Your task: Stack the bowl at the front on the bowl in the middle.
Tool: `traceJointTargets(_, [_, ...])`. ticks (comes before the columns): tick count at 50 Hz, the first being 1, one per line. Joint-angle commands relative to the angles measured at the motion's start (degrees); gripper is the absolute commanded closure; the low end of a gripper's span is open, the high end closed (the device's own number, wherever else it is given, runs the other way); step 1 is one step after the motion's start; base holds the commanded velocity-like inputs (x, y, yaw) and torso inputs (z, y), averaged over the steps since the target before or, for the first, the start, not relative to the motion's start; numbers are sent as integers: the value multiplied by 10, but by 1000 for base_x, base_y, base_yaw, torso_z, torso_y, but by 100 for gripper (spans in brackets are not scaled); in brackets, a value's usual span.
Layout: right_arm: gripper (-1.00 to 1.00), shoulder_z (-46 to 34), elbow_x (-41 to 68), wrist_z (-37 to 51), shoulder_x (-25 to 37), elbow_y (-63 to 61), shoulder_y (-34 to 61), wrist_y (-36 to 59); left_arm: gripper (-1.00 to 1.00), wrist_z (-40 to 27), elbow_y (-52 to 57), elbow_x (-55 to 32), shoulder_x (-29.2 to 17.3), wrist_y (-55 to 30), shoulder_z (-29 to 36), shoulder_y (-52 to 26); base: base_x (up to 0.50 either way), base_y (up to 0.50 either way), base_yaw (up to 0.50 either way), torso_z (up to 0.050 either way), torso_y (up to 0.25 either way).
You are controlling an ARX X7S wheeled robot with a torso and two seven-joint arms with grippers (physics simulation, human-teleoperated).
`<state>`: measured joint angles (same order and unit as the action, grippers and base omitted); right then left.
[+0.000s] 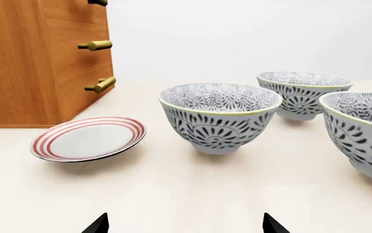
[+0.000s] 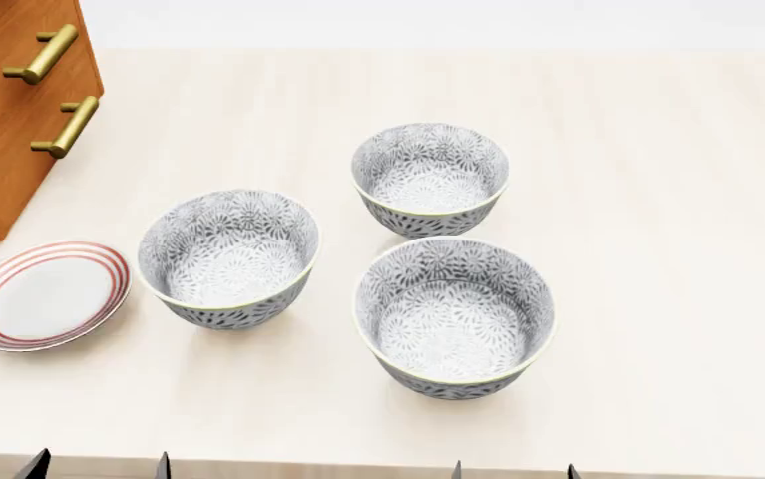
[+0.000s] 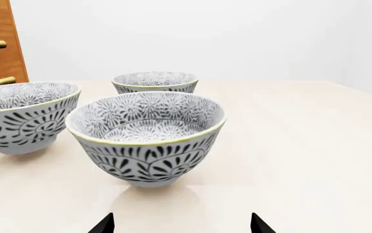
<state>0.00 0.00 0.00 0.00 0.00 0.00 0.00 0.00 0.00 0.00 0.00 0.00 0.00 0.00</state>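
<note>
Three patterned grey-and-white bowls stand on the pale table. The front bowl (image 2: pixel 453 317) (image 3: pixel 147 136) (image 1: pixel 363 131) is nearest me, right of centre. The middle bowl (image 2: pixel 229 257) (image 1: pixel 219 116) (image 3: pixel 17 116) stands to its left, a little farther back. A third bowl (image 2: pixel 429 180) (image 1: pixel 304 92) (image 3: pixel 154 82) is at the back. My left gripper (image 2: pixel 96 466) (image 1: pixel 186 225) is open at the table's near edge, short of the middle bowl. In front of the front bowl, my right gripper (image 2: pixel 514 470) (image 3: pixel 182 224) is also open. Both hold nothing.
A white plate with red rings (image 2: pixel 47 295) (image 1: pixel 87 138) lies left of the middle bowl. A wooden drawer cabinet with brass handles (image 2: pixel 10 110) (image 1: pixel 37 58) stands at the back left. Bare tabletop (image 2: pixel 675 230) stretches right of the bowls.
</note>
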Motion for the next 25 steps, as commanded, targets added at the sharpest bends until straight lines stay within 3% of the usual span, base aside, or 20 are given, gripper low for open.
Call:
traceJointTargets(1, [-100, -7, 5, 7, 5, -7, -1, 6, -100, -7, 7, -6, -6, -5, 7, 2, 0, 0, 0, 0, 0])
traceJointTargets(21, [-100, -46, 29, 41, 35, 0, 6, 12, -100, -41, -2, -36, -33, -2, 40, -7, 0, 0, 0, 0, 0])
traceJointTargets(25, [-100, -35, 72, 35, 43, -62, 19, 90, -100, -46, 16, -56, -33, -84, 42, -46, 0, 0, 0, 0, 0])
